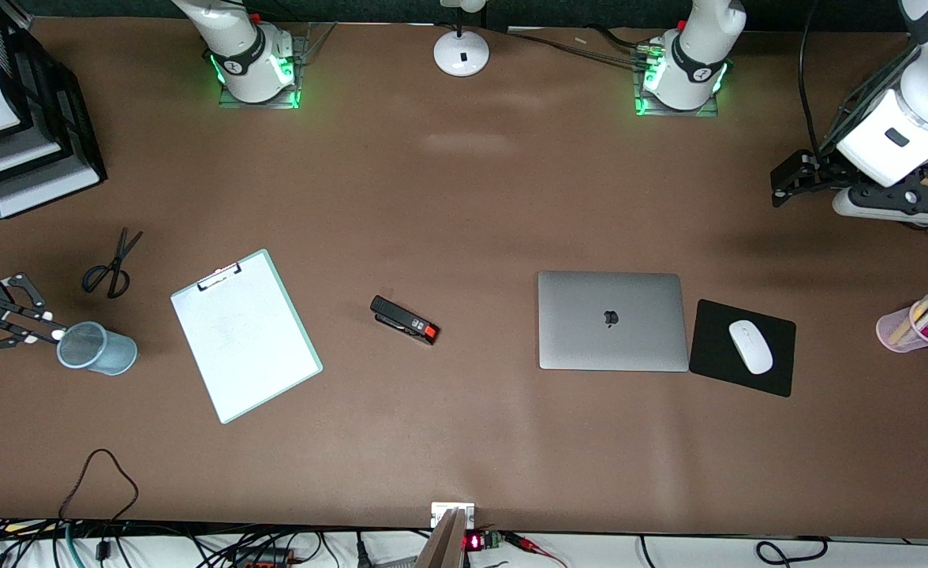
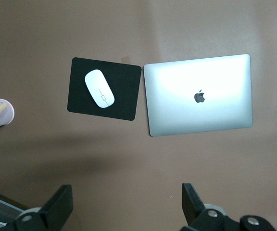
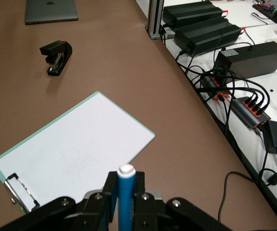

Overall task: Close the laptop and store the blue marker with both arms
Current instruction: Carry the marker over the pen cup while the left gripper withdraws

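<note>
The brown matte bench [image 1: 464,197] carries the closed, flat silver laptop [image 1: 611,320], beside the black mouse pad [image 1: 743,347]. Left gripper [image 2: 126,204], fingers released, hangs high above it. Right gripper [image 3: 124,192] grasps the slim blue marker [image 3: 125,197], whitish end outward, over the mesh cup [image 1: 97,349].

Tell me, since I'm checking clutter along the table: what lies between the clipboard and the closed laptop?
Only the black stapler lies between the clipboard and the laptop, seen in the front view.
</note>
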Robot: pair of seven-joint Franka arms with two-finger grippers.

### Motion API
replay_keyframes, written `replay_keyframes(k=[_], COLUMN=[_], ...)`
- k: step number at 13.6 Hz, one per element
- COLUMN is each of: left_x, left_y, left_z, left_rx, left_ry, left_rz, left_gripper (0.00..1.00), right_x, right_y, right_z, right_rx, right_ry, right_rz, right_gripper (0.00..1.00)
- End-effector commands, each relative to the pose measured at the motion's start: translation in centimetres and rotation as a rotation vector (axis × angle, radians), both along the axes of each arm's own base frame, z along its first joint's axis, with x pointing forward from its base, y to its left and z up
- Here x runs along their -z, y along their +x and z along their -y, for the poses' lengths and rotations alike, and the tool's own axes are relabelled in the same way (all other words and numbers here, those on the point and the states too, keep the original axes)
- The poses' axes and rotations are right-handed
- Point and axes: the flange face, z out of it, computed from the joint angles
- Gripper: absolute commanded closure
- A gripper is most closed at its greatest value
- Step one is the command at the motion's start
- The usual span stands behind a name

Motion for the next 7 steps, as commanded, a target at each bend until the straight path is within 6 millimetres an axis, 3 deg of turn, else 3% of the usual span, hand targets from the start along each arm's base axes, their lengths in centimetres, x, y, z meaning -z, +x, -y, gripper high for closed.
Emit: replay_keyframes(k=[1,5,7], left_x=[-0.6,-1.0,-1.2], left_y=[-0.2,-0.4,-0.5], left_z=[0.4,2.4,2.5], left_rx=[0.006,0.026,0.029], left_ry=[0.02,0.021,0.022], left_rz=[-0.001,0.006,0.006], left_gripper=[0.0,0.0,0.0], right_x=[0.8,3.9,4.4], right_y=[1.6,0.7,0.6], right_z=[0.9,0.9,0.7], right_rx=[-0.093,-0.221,-0.262], right_ry=[0.031,0.088,0.095], right_rz=[0.057,0.061,0.08], right_gripper=[1.0,1.0,1.0])
